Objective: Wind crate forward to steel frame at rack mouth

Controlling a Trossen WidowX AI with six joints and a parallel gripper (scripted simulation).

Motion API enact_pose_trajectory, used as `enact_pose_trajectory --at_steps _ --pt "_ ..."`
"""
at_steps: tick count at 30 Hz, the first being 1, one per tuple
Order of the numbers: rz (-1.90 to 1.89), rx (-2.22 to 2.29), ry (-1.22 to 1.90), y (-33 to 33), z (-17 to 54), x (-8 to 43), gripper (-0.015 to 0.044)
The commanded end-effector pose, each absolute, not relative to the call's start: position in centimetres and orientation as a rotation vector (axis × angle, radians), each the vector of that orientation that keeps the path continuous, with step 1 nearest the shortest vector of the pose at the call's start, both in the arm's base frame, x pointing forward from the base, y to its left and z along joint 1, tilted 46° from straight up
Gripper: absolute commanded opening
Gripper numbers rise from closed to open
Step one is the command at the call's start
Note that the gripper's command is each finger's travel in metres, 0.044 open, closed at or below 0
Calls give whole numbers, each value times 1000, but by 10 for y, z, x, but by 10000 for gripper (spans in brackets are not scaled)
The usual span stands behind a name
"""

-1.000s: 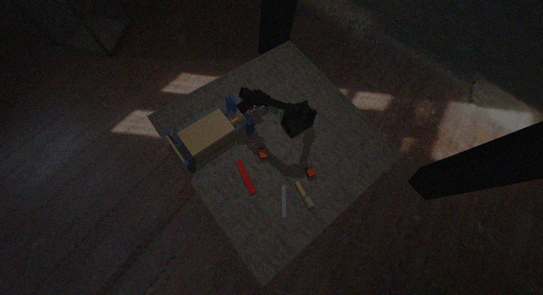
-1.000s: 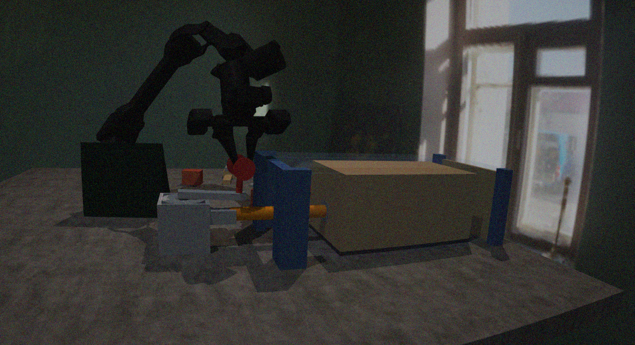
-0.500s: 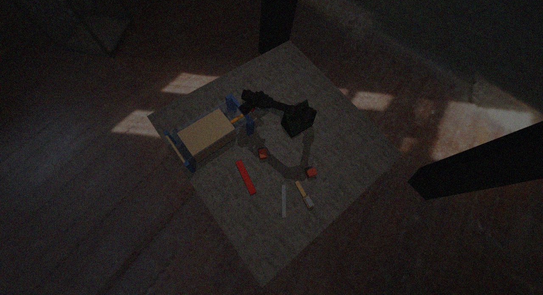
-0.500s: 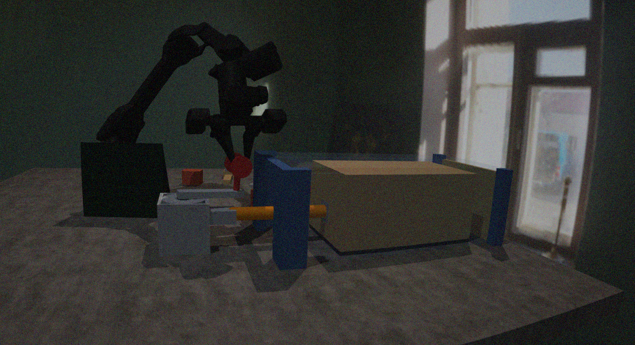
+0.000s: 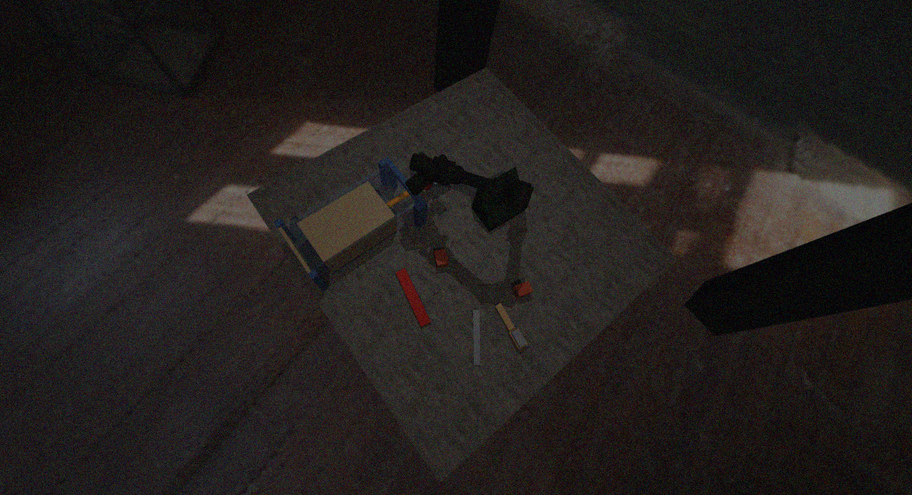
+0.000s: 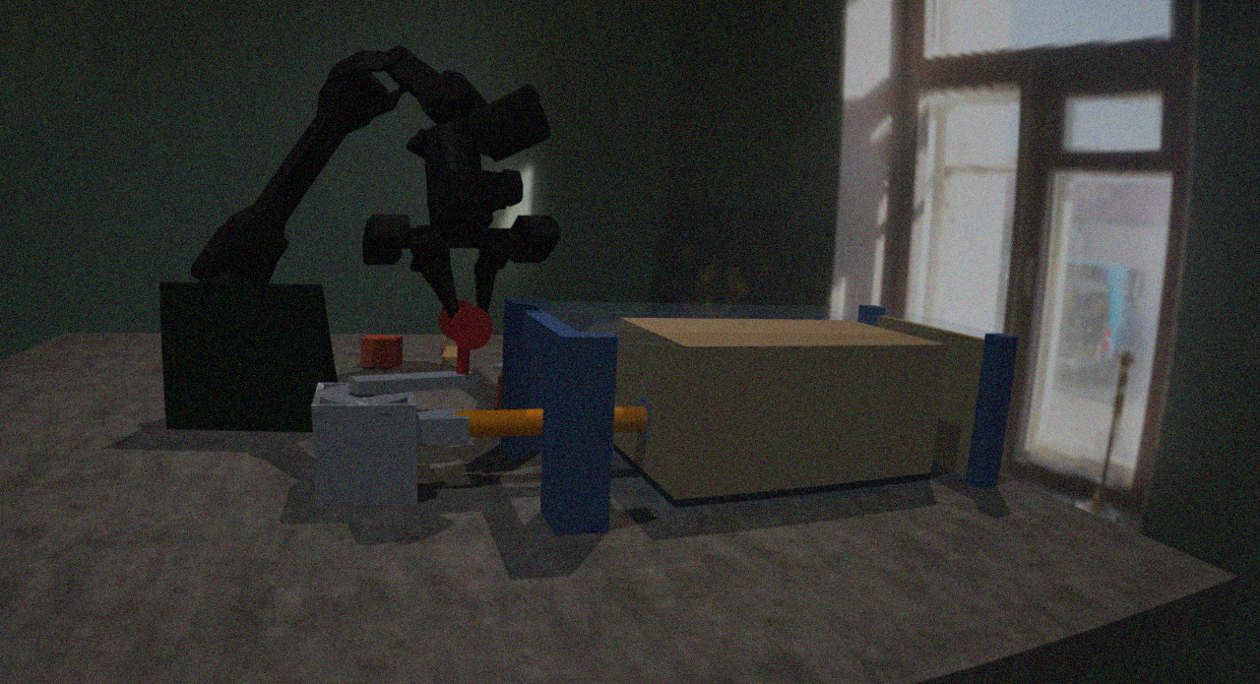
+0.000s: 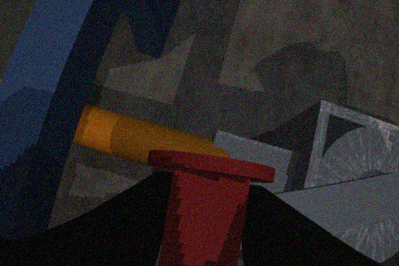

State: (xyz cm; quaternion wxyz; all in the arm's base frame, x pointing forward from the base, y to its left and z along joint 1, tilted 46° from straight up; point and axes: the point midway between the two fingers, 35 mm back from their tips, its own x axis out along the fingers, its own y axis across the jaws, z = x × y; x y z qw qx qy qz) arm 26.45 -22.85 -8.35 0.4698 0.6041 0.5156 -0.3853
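My gripper point(image 6: 467, 312) point(image 7: 208, 192) is shut on the red knob of the winch handle. The handle's red knob point(image 6: 465, 327) point(image 7: 249, 169) stands up from its grey arm point(image 6: 405, 381) point(image 7: 353, 199), which lies across the top of the grey winch point(image 6: 365, 456) point(image 7: 357, 150). The key end is hidden. An orange strap point(image 5: 398, 199) point(image 6: 504, 422) point(image 7: 100, 130) runs from the winch through the blue steel frame point(image 6: 577, 433) point(image 7: 75, 17) to the tan crate point(image 5: 347, 221) point(image 6: 792, 415). The crate looks flat, with a gap between its front and the frame.
Blue rear posts point(image 6: 990, 406) stand behind the crate. Two orange-red blocks point(image 5: 441, 258) point(image 5: 522, 288), a red bar point(image 5: 413, 298), a grey bar point(image 5: 477, 337) and a tan-and-grey tool point(image 5: 504, 317) lie on the bench. The arm's black base point(image 5: 502, 199) point(image 6: 246, 358) stands behind the winch.
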Motion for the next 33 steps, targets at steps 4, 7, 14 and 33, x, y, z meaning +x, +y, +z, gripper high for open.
enact_pose_trajectory --at_steps 4,7,14,33 --pt "-922 1513 1331 -199 -83 255 0" --pt "-922 1513 1331 -196 -82 253 0" --pt "-922 1513 1332 -191 -77 248 0" --pt "-922 1513 1334 -177 -68 230 0"
